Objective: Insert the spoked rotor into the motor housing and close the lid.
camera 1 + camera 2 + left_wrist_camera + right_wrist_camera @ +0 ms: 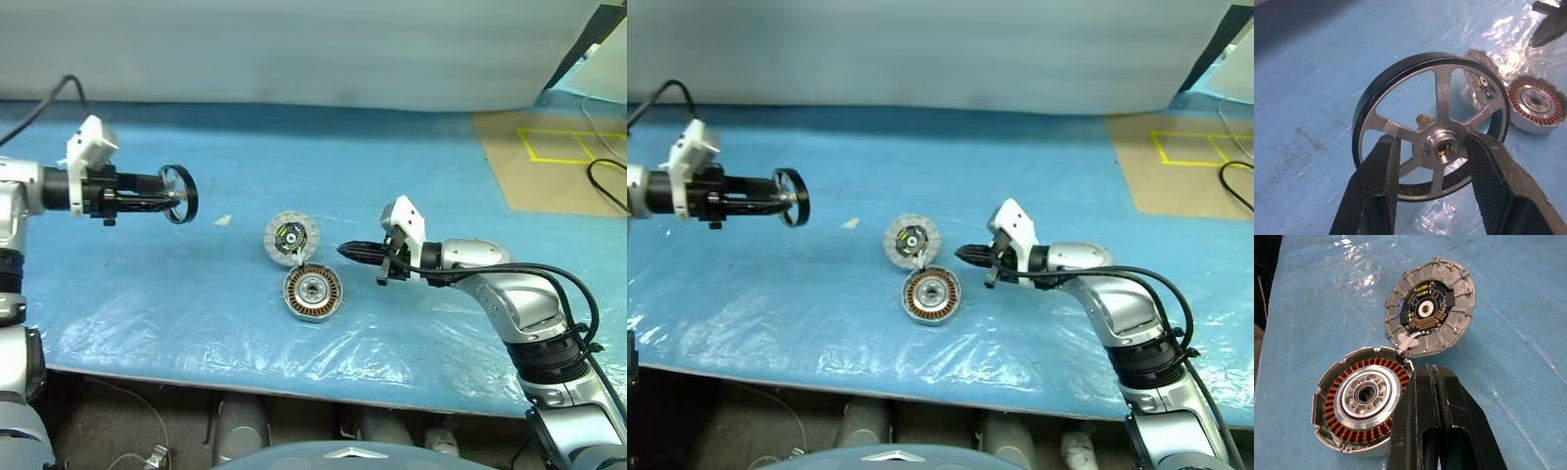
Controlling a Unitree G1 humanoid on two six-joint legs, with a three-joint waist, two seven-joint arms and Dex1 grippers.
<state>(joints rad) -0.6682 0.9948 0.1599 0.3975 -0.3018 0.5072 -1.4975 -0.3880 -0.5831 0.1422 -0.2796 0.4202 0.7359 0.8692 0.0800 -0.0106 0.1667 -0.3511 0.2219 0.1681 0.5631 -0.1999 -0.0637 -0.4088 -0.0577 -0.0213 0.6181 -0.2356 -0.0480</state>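
Motor housing [313,293] sits open on our table [147,294], lid [292,238] touching behind. Right pincer [345,252], clamped together empty, points beside it. Farther left, our left pincer [176,197] grips the spoked rotor [179,194] aloft, housing lying rightward and below.

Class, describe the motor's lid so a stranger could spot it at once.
On the blue plastic-covered table, find the two round parts lying mid-table. The pale grey round lid is the farther one, touching the copper-wound silver motor housing; its face shows whitish segments and a yellow-marked dark centre.
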